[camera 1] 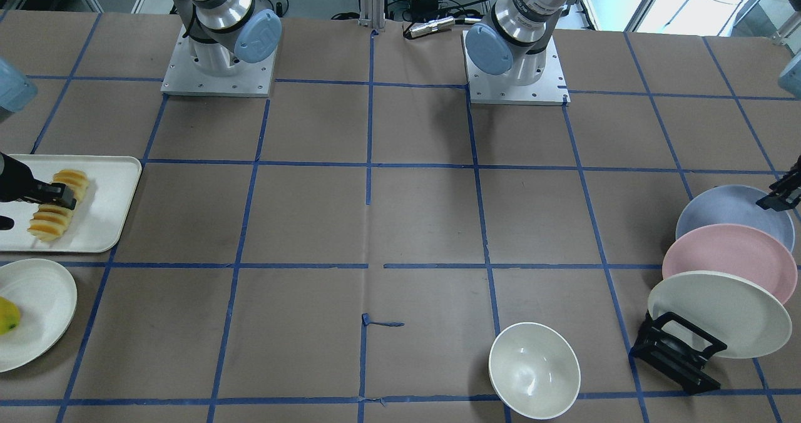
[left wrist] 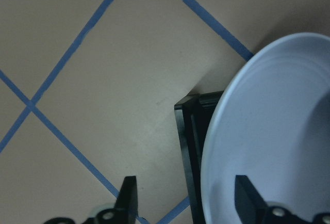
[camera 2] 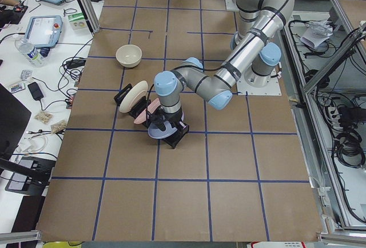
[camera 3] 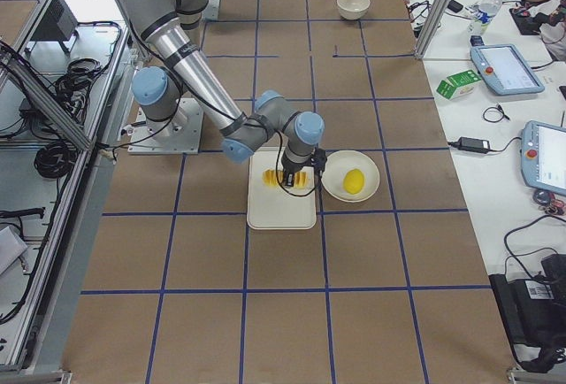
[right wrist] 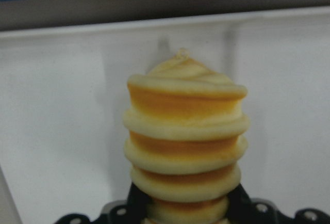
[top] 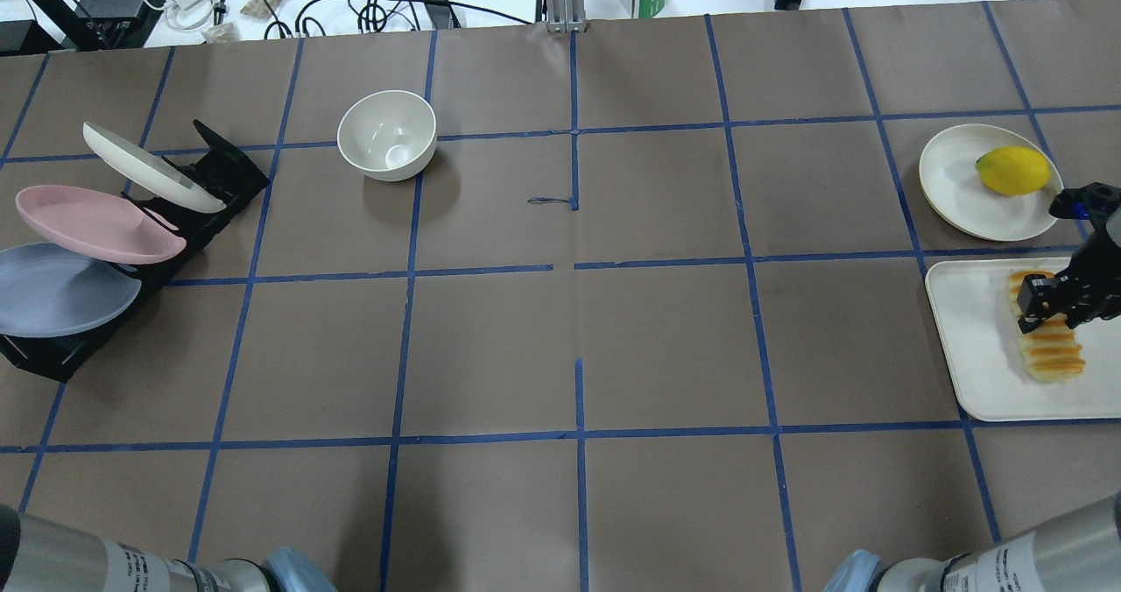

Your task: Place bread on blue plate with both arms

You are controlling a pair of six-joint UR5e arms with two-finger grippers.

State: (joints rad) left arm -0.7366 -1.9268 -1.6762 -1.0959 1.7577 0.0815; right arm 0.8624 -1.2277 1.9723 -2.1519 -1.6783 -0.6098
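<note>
The bread is a ridged yellow-orange loaf lying on a white tray. My right gripper is closing on the bread's middle, with its fingers at both sides in the right wrist view; the overhead view shows the same. The blue plate leans in the black rack as the rearmost plate. My left gripper is open at the plate's rim. In the left wrist view one finger is outside the rim and the other is over the blue plate.
A pink plate and a cream plate stand in the same rack in front of the blue one. A white bowl sits on the table. A yellow-green fruit lies on a cream plate beside the tray.
</note>
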